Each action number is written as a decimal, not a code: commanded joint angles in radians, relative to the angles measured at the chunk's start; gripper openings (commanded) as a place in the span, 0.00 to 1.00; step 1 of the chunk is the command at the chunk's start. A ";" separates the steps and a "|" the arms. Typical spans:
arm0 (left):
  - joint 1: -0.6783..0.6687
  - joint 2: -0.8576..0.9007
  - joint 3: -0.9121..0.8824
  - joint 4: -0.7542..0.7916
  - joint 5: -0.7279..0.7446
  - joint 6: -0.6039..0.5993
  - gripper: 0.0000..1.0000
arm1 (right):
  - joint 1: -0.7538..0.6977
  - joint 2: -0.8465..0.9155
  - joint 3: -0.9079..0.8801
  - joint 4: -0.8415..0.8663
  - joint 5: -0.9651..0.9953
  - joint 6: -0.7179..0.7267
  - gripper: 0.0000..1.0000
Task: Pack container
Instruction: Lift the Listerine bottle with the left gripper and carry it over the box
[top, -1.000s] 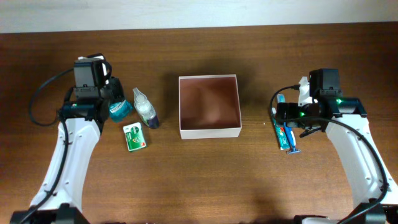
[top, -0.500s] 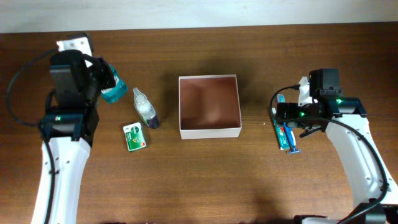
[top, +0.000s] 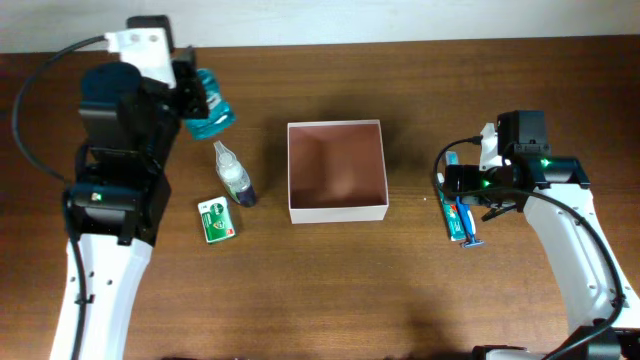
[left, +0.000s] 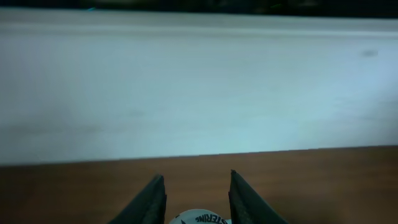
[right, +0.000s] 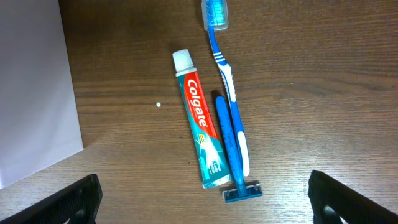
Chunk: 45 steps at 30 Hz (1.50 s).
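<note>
1. Teal mouthwash bottle (top: 208, 110) sits pinched between the fingers of my left gripper (left: 198, 200), near the far-left edge of the desk (top: 320, 290).
2. Nearer me on the wood lie a small clear bottle (top: 232, 175) and a green packet (top: 216, 220).
3. My right gripper (right: 202, 198) hangs spread wide, holding nothing, above Colgate toothpaste (right: 202, 134), a toothbrush (right: 225, 71) and a blue razor (right: 242, 193) lying side by side.
4. The container (top: 337, 212) stands mid-desk between both arms, just left of the toothpaste.

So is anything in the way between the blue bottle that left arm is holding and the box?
Nothing visible does. Only bare table lies between the mouthwash bottle in the left fingers and the container. The small clear bottle lies just beside that line.
</note>
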 joint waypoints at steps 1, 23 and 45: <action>-0.060 -0.028 0.042 0.038 0.129 0.018 0.33 | 0.004 0.004 0.014 0.003 0.005 0.000 0.98; -0.332 0.304 0.042 0.164 0.137 0.019 0.31 | 0.004 0.004 0.014 0.003 0.005 0.000 0.99; -0.331 0.452 0.042 0.212 -0.024 0.019 0.31 | 0.004 0.004 0.014 0.003 0.005 0.000 0.98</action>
